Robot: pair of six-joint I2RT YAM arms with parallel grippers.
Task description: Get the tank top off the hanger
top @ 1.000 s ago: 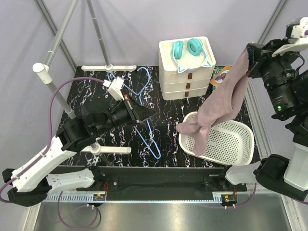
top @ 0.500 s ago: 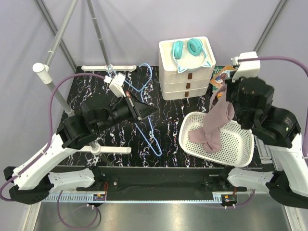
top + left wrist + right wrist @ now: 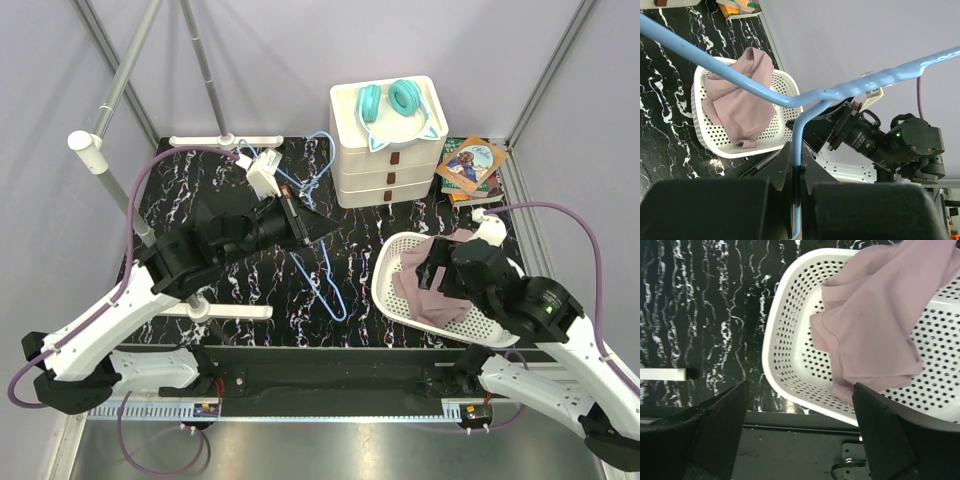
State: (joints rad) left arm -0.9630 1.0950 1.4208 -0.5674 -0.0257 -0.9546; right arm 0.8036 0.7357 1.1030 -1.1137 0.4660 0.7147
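Note:
The dusty-pink tank top (image 3: pixel 415 282) lies crumpled in the white perforated basket (image 3: pixel 392 305), free of the hanger. My right gripper (image 3: pixel 435 270) hovers just above it, open, and nothing sits between its fingers. In the right wrist view the tank top (image 3: pixel 880 325) fills the basket (image 3: pixel 790 355) beneath the spread gripper (image 3: pixel 800 386). My left gripper (image 3: pixel 305 228) is shut on the light-blue wire hanger (image 3: pixel 322 285), which hangs bare over the table. The left wrist view shows the hanger (image 3: pixel 750 85) pinched in the gripper (image 3: pixel 797 167), with the tank top (image 3: pixel 740 102) beyond.
A white drawer unit (image 3: pixel 390 160) with teal headphones (image 3: pixel 390 100) stands at the back. A book (image 3: pixel 470 165) lies at the back right. A grey rail pole (image 3: pixel 120 85) rises at the left, with white stand feet (image 3: pixel 225 141) on the black marbled table (image 3: pixel 200 190).
My right arm came down from high on the right to the basket, lowered the tank top into it and opened. My left arm shifted the hanger slightly back and right.

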